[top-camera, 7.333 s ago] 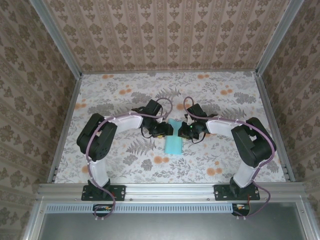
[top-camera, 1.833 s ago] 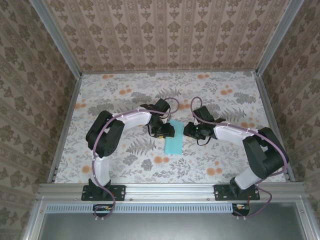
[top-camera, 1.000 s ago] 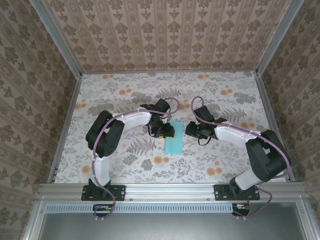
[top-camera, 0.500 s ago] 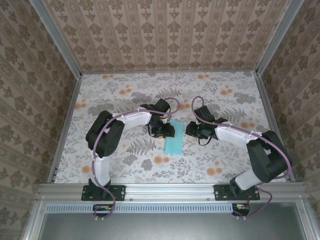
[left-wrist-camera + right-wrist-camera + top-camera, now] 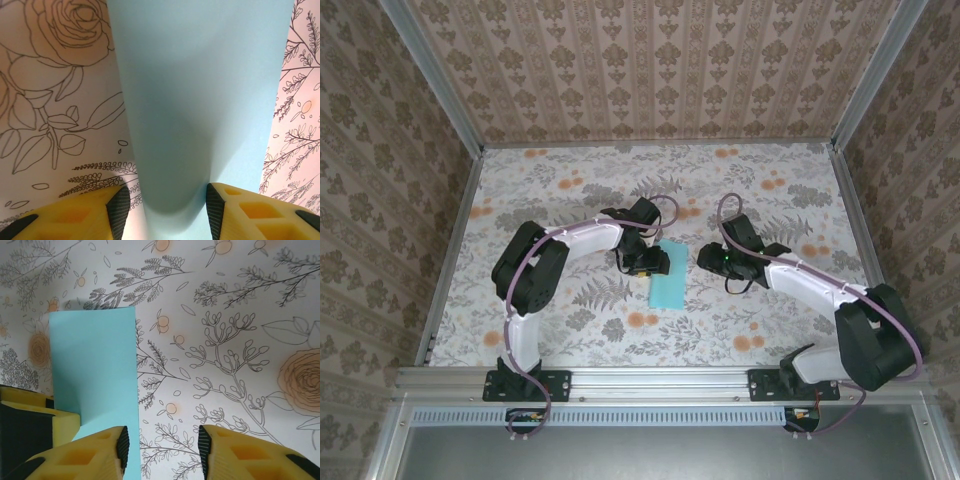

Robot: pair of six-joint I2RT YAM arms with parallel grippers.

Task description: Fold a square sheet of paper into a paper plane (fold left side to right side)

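top view: the folded sheet of paper (image 5: 668, 283) lies unmoved in the middle of the table (image 5: 570, 190), left gripper (image 5: 658, 262) on its far end, right gripper (image 5: 704, 257) drawn back rightward, just apart. left wrist: fingers (image 5: 80, 220) parted astride the sheet, grip unclear. right wrist: jaws released, bare table between.

Bright even diffuse light, faint soft shadows, overhead view sharp, left wrist close-up slightly blurred, paper (image 5: 200, 100) dimly shaded

The sheet of paper (image 5: 668, 283) is plain light turquoise, the worktop (image 5: 570, 180) white with grey leaves and orange flowers, the walls (image 5: 650, 70) beige with brown ornament stripes, the right pincer (image 5: 162, 442) yellow and black.
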